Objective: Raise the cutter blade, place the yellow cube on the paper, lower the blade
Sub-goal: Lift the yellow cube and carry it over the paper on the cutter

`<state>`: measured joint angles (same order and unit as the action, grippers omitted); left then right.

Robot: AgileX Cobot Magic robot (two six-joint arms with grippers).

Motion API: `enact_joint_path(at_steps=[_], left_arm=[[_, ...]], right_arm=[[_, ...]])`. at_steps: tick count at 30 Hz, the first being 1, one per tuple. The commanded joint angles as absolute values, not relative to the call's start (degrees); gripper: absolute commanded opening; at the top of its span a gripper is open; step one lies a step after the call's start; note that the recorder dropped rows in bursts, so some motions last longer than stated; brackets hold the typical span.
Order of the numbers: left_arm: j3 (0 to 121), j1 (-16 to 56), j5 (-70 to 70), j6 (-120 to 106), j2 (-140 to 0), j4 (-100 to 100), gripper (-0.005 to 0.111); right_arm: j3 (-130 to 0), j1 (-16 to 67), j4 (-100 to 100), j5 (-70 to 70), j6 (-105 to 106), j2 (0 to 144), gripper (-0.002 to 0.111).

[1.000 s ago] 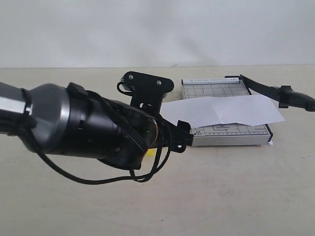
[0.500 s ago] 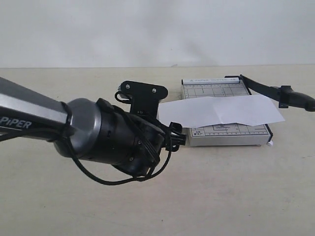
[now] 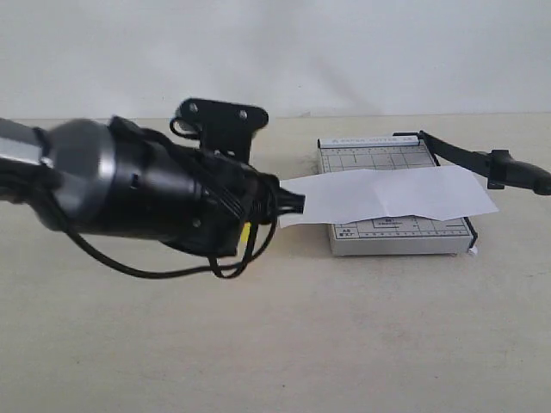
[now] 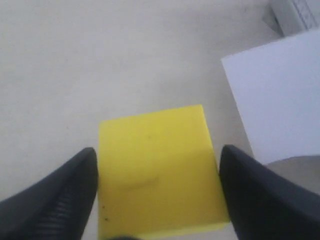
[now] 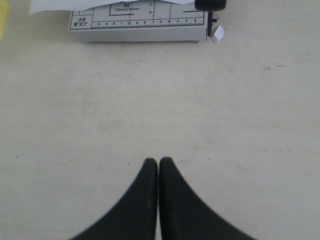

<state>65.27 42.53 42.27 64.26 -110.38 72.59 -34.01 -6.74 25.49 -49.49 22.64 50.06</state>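
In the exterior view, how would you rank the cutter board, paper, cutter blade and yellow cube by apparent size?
1. cutter board
2. paper, longer but a thinner strip
3. cutter blade
4. yellow cube, mostly hidden by the left arm, so unsure

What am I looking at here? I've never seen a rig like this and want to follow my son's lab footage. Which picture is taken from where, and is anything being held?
This is a robot with two arms, each ending in a gripper. The wide picture comes from a camera off the arms. The other two come from cameras on the wrists. On the table sits a grey cutter board with white paper across it, and its black cutter blade looks raised. The left gripper presses both sides of the yellow cube and seems to be holding it. The right gripper is shut and empty.
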Motion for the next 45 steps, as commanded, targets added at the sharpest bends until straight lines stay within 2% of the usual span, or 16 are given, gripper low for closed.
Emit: enact_joint_path(at_steps=[1,4,6,19,26,45], left_arm=[[65.57,42.61,31.12,71.98,-100.8,73.88,0.004],[65.85,42.61,23.69,84.43,-102.65,78.99,0.004],[67.77,43.11,22.2,84.43,-104.98,77.54,0.004],[87.29,46.05,25.56,84.43,-121.53,84.51,0.004],[89.64,46.05,27.0,84.43,-125.22,93.71,0.004],[92.73,46.05,31.6,79.33,-128.74,94.25,0.004]], right_arm=[[-33.86,-6.81,25.6,-47.92,23.74,49.87,0.001],[-33.86,-6.81,25.6,-46.92,23.99,49.87,0.001],[-33.86,-6.81,25.6,-46.44,23.99,49.87,0.001],[-33.86,-6.81,25.6,-48.06,23.99,49.87,0.001],[-33.86,-6.81,25.82,-48.57,23.99,49.87,0.001],[-33.86,-6.81,26.53,-49.85,23.99,49.87,0.001]])
